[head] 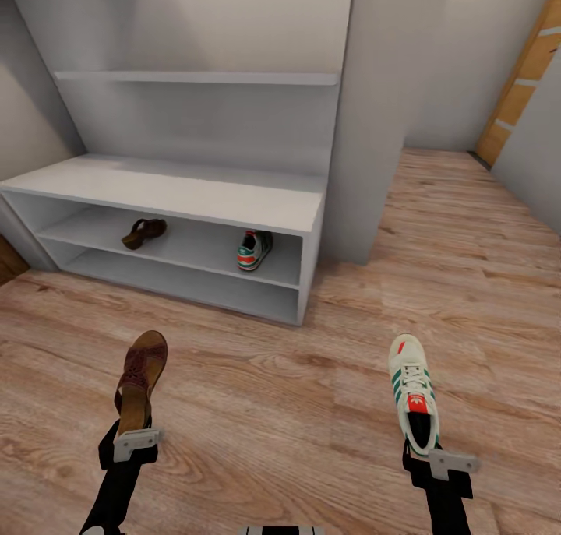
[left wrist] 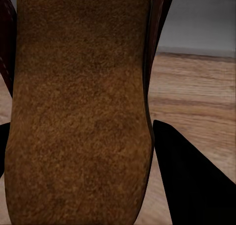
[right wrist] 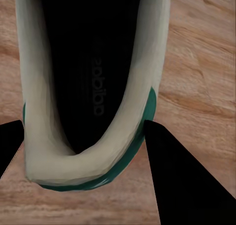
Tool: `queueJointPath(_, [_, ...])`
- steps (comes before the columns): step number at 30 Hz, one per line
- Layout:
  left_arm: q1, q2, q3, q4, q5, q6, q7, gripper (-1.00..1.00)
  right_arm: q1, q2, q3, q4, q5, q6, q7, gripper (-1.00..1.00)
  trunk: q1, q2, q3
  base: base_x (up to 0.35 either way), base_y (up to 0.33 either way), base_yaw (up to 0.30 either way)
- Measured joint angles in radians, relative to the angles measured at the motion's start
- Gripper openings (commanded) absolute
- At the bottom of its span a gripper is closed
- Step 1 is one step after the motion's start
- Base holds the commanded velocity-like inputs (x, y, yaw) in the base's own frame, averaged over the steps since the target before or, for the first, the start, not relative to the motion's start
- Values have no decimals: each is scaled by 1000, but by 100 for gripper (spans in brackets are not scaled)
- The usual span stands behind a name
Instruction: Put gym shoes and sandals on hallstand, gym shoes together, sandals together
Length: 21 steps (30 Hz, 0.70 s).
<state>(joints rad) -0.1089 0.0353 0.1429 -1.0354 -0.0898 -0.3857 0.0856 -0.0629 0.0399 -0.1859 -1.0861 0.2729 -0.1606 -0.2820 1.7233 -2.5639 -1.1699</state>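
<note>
— What's the room like?
— A wood-plank floor (head: pixel 280 410) runs up to a pale grey shoe rack (head: pixel 195 192). On its upper shelf, well ahead of both claws, sit one sandal (head: pixel 144 233) and, apart from it, one sneaker (head: pixel 254 249).
— And the claws?
— The left claw (head: pixel 134 440) is closed on the heel of the second sandal (head: pixel 140 379), which points away from it. The right claw (head: pixel 427 451) grips the heel of the second sneaker (head: pixel 413 391), black fingers (right wrist: pixel 189 181) on either side.
</note>
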Motion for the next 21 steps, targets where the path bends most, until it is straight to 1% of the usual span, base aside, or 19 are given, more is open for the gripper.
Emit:
queueJointPath(7, [0,0,0,0,0,0,0,-100,0,0,0,1,0,0,0,-100,0,0,0,0,34,-188])
queueJointPath(21, [0,0,0,0,0,0,0,-100,0,-1,0,2,0,0,0,-100,0,0,0,0,6,-270])
